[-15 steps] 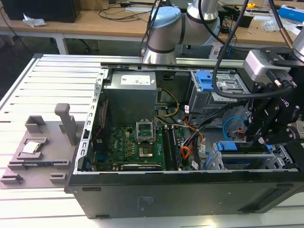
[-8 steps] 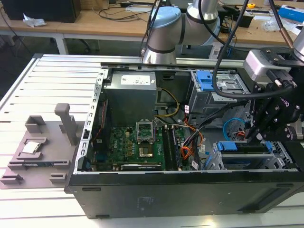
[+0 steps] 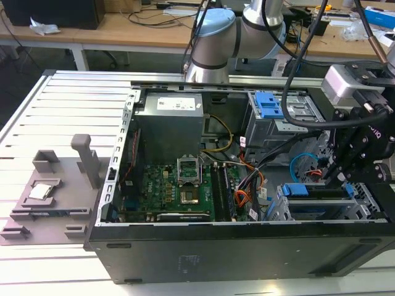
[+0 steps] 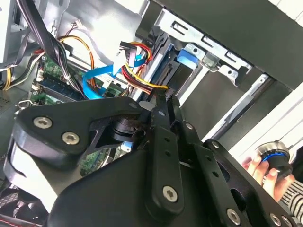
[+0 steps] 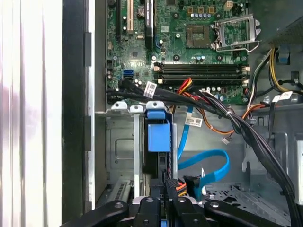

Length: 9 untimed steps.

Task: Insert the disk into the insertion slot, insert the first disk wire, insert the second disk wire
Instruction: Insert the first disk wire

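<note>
Slatted table [image 3: 62,111] carrying open computer case [image 3: 185,253]. Drive cage [image 5: 120,146] holding disk [image 5: 158,135], blue frame showing. My gripper [image 5: 169,183] hanging right at disk's end; I'm clamping fingers together on dark plug of orange-red wire [image 4: 142,81]. Light blue cable [image 5: 208,163] looping just beside my fingers.

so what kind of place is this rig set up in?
Most likely a robotics lab or workshop: an open computer case sits on a slotted metal table, a robot arm stands behind it, and cluttered wooden workbenches line the back.
</note>
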Available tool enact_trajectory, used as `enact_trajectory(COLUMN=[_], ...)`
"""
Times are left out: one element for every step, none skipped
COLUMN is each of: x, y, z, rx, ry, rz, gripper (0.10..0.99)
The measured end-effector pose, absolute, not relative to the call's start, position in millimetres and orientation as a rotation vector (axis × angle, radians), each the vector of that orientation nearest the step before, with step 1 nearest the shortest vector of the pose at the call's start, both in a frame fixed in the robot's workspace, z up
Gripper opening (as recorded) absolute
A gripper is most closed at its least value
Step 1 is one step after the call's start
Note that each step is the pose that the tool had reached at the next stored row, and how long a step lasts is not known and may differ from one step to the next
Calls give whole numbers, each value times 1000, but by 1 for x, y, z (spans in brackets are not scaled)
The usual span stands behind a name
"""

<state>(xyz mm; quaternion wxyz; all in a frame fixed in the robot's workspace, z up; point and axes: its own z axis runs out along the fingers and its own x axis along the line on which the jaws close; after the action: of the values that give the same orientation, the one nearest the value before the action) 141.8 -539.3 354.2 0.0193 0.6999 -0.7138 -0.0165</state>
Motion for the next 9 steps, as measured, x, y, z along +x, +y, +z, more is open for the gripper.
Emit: enact_trajectory(x=[142,143,143,143,144,145,145,145,145], y=[-538,-537,-537,-536,-535,-534,-534,-534,-534], z=[353,352,351,350,349,348,347,346,346], rx=[2172,2172,2172,2172,2172,2172,2172,2172,2172], ry=[-2215,-2215,-2215,-2215,-2215,-2215,-2215,-2215,-2215], rz=[-51,-51,-51,-52,-52,-52,-52,-52,-52], gripper=[165,165,165,165,165,165,165,165,165])
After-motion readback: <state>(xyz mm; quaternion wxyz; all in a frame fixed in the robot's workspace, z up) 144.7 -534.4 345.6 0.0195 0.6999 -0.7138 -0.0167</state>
